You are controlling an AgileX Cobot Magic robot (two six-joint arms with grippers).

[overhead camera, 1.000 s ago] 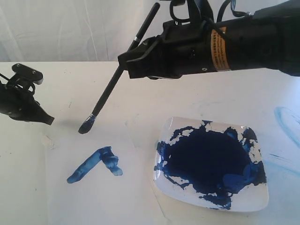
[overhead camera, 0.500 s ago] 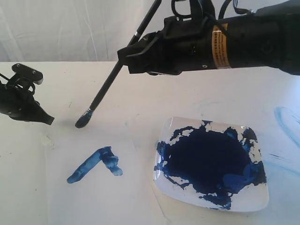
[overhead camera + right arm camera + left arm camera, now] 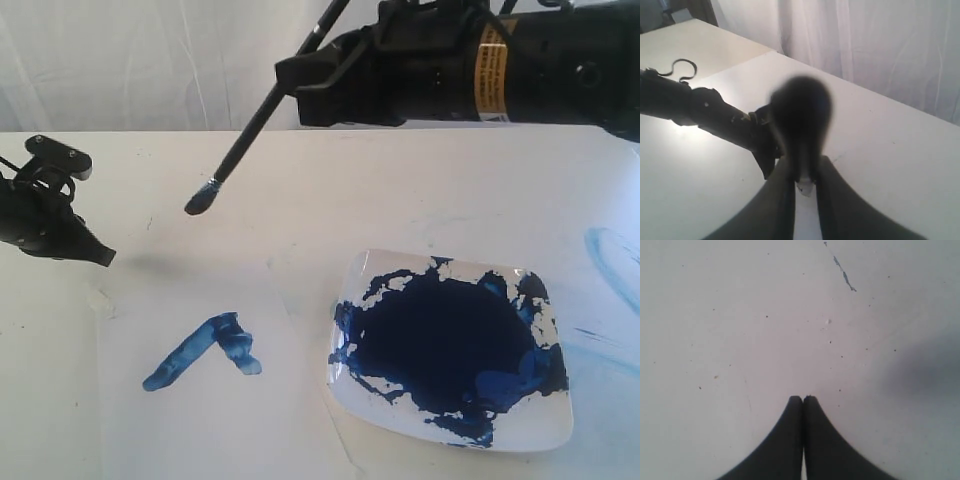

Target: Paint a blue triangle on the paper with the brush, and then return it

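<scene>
Holding the brush [image 3: 250,130] aloft, tip down.
Our right gripper [image 3: 295,85] clamps its handle; our left gripper [image 3: 803,398] is closed, empty.

**Non-task items in view**

White square plate [image 3: 552,432] sits at right on the off-white table [image 3: 400,190]. It holds a dark navy paint pool [image 3: 440,345], with white gaps near the edges. Pale blue curved smear [image 3: 608,255] on the table, right of the plate. White curtain [image 3: 130,60] behind.
</scene>
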